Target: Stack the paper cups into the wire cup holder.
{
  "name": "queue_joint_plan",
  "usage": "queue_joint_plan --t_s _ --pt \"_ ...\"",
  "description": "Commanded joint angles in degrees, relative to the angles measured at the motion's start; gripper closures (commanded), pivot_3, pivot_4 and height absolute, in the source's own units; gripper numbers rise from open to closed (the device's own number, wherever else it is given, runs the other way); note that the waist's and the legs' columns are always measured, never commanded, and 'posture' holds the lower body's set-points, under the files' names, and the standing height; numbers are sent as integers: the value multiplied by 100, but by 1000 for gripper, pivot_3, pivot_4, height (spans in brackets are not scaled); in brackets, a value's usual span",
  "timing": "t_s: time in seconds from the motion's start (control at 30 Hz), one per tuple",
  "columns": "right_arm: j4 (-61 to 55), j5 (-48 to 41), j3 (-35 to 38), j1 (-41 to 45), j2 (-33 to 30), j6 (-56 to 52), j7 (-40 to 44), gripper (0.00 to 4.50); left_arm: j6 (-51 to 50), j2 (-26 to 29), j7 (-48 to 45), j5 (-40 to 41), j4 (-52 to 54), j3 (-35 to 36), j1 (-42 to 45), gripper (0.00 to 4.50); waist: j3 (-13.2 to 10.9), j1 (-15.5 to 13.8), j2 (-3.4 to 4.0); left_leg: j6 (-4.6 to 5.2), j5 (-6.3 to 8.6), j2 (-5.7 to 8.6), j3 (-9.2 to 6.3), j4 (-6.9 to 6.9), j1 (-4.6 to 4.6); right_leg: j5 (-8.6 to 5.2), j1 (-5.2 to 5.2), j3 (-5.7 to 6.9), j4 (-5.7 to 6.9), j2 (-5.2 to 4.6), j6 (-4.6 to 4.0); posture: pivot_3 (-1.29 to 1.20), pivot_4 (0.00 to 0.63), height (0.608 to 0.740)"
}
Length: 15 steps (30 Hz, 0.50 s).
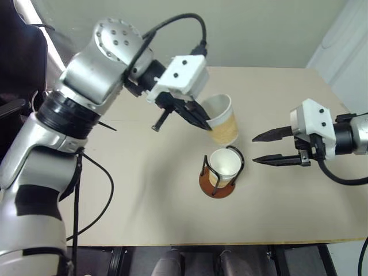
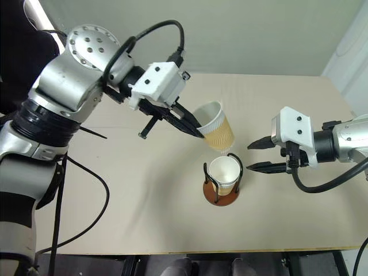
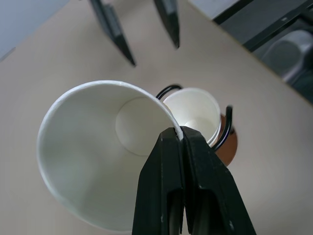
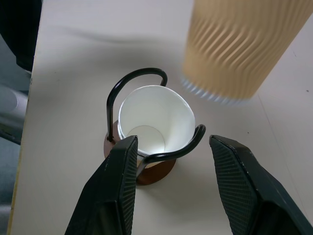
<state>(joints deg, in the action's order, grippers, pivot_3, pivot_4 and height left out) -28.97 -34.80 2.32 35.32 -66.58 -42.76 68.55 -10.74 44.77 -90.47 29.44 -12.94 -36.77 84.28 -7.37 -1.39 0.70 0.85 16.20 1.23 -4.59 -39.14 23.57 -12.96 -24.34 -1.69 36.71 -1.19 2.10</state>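
Pale beige tabletop point(image 1: 144, 190) beneath blank white wall point(image 1: 259, 29)

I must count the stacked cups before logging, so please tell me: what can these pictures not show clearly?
- How many paper cups sit in the wire cup holder: nested walls hide any lower ones; the head views show one rim.
- The held cup's bottom edge: blurred in the right wrist view.
- Its rim where the left gripper pinches: the fingers cover it in the left wrist view.
- The holder's disc base: mostly hidden by the cup in the holder.

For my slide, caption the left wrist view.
Left gripper pinches a paper cup by its rim above the loaded wire cup holder.
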Motion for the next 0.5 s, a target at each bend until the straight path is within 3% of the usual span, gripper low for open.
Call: queue_joint_plan --t_s 0.03,0.5 --pt "-132 -68 265 -12 -124 10 -17 2180 169 -46 -203 184 51 -137 328 4478 0 -8 0 0 0 0 0 -1 2 0 0 0 -1 0 1 0 150 740" --pt "137 258 1010 -1118 -739 344 139 2180 413 -247 -203 277 83 -541 490 4478 0 -48 0 3 2 1 1 -6 11 2 0 0 -11 0 10 0 150 740"
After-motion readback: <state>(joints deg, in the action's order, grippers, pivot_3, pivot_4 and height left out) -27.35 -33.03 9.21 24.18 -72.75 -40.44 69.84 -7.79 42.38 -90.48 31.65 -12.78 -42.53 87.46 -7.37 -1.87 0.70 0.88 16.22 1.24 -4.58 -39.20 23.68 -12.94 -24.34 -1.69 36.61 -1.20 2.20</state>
